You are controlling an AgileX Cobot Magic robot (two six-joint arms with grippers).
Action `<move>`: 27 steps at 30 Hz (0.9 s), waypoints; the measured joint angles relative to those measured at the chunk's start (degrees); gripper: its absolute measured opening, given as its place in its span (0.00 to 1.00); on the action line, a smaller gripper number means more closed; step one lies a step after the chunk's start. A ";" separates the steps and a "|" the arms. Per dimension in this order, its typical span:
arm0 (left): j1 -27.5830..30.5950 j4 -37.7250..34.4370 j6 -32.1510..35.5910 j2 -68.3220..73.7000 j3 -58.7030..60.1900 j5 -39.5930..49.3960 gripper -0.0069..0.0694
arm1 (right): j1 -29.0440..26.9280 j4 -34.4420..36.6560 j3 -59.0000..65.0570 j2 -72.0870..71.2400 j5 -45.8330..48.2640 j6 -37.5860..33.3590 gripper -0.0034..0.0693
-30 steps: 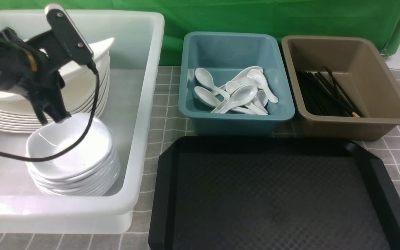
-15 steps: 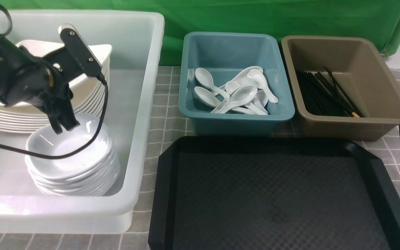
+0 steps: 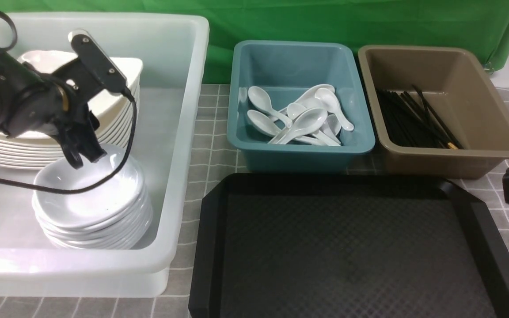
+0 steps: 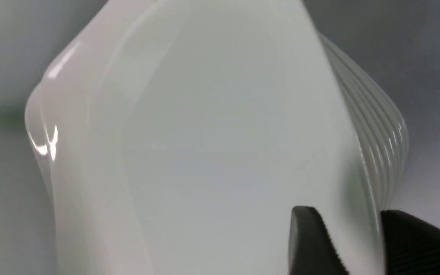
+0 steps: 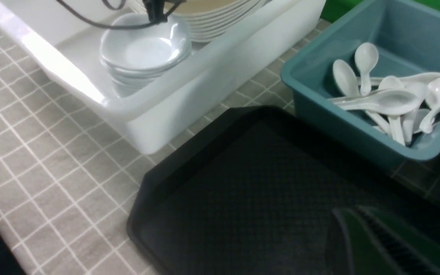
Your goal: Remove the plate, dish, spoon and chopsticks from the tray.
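The black tray [image 3: 347,247] lies at the front centre and nothing shows on it. It also shows in the right wrist view [image 5: 243,183]. The large white plate [image 3: 117,77] lies on top of a plate stack in the white bin. My left gripper [image 3: 84,157] is open, its fingers astride that plate's rim [image 4: 357,160] with slack, above the stack of small dishes [image 3: 91,198]. White spoons [image 3: 301,117] lie in the teal bin and black chopsticks [image 3: 413,121] in the brown bin. My right gripper [image 5: 357,219] is shut and empty over the tray's right side.
The white bin [image 3: 184,145] stands at the left, the teal bin [image 3: 298,154] at the back centre and the brown bin [image 3: 440,161] at the back right. A grey checked cloth [image 3: 210,150] covers the table. A green backdrop hangs behind.
The plate, held tilted a second ago, has come down flat onto the stack. My left gripper has lowered with it. The right arm has sunk lower at the right edge.
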 joint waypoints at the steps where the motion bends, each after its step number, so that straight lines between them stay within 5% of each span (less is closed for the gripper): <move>1: 0.28 -1.03 -0.40 0.00 0.00 0.00 0.51 | 0.00 0.29 0.00 0.00 0.55 0.00 0.08; 7: 0.46 -7.35 -0.69 -1.80 0.00 -3.48 0.70 | 0.00 3.86 0.00 0.00 2.13 -0.01 0.08; 13: 0.41 -12.46 -0.80 -5.26 0.00 -4.84 0.73 | 0.00 4.68 0.00 0.00 2.83 -0.12 0.09; 16: 0.29 -17.26 -0.69 -7.93 0.00 -6.81 0.64 | 0.00 4.72 0.00 0.00 3.03 -0.30 0.09; 18: -0.20 -22.37 0.44 -10.09 -0.11 -7.60 0.37 | 0.00 4.72 0.00 0.00 2.98 -0.93 0.09; 21: -0.39 -25.77 1.12 -10.71 -0.30 -6.38 0.17 | 0.00 4.72 0.00 0.00 2.55 -1.53 0.09; 27: -0.73 -42.01 3.29 -14.05 -0.34 0.55 0.11 | 0.00 2.72 0.00 0.00 1.87 -1.34 0.09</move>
